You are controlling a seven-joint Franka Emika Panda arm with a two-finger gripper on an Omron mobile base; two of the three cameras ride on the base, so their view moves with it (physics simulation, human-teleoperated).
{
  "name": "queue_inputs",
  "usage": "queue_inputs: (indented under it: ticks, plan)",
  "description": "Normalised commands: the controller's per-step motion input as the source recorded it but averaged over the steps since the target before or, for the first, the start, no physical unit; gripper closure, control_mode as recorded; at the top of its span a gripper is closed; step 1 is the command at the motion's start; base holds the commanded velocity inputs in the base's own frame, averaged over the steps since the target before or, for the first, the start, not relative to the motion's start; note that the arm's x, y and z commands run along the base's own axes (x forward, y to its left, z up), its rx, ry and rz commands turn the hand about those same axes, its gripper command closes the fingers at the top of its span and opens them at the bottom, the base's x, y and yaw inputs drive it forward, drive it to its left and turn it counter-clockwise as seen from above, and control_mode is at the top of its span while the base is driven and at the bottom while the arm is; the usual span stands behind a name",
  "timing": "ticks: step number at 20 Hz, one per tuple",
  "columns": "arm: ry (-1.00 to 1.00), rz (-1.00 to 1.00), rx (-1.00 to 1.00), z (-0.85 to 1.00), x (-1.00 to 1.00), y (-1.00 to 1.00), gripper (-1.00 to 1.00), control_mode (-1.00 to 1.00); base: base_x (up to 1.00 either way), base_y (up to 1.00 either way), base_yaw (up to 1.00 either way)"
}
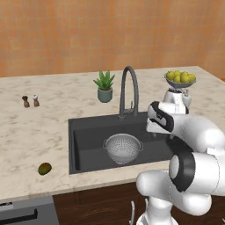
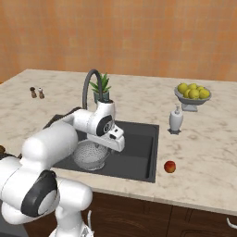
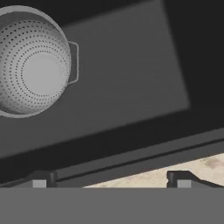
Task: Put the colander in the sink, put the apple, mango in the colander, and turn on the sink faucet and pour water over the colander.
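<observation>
Colander (image 1: 123, 148) in sink (image 1: 88, 132), mango (image 1: 44, 168) left view, apple (image 2: 170, 166) right, gripper (image 3: 109, 180) wide (empty)

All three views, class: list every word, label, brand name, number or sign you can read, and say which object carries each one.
No readable text in any view.
White soap dispenser bottle: plain, no label visible.
Two small salt and pepper shakers: too small to tell any marking.
Teal plant pot: plain.
Silver perforated metal colander: holes, no stamp.
Dark grey gooseneck faucet and dark rectangular sink: no brand mark visible.
</observation>
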Motion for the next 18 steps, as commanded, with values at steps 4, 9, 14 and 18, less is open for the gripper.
queue_inputs:
  ticks: [4, 9, 14, 18]
  plan:
    - [0.01, -0.08, 0.0, 0.02, -0.01, -1.0, -1.0, -1.0, 0.0, 0.0, 0.0]
    - [0.0, -0.06, 0.0, 0.0, -0.02, -1.0, -1.0, -1.0, 0.0, 0.0, 0.0]
    - [0.0, -0.01, 0.0, -0.03, 0.0, -0.98, -1.0, -1.0, 0.0, 0.0, 0.0]
    - [0.0, 0.0, 0.0, -0.09, 0.0, -0.91, -1.0, -1.0, 0.0, 0.0, 0.0]
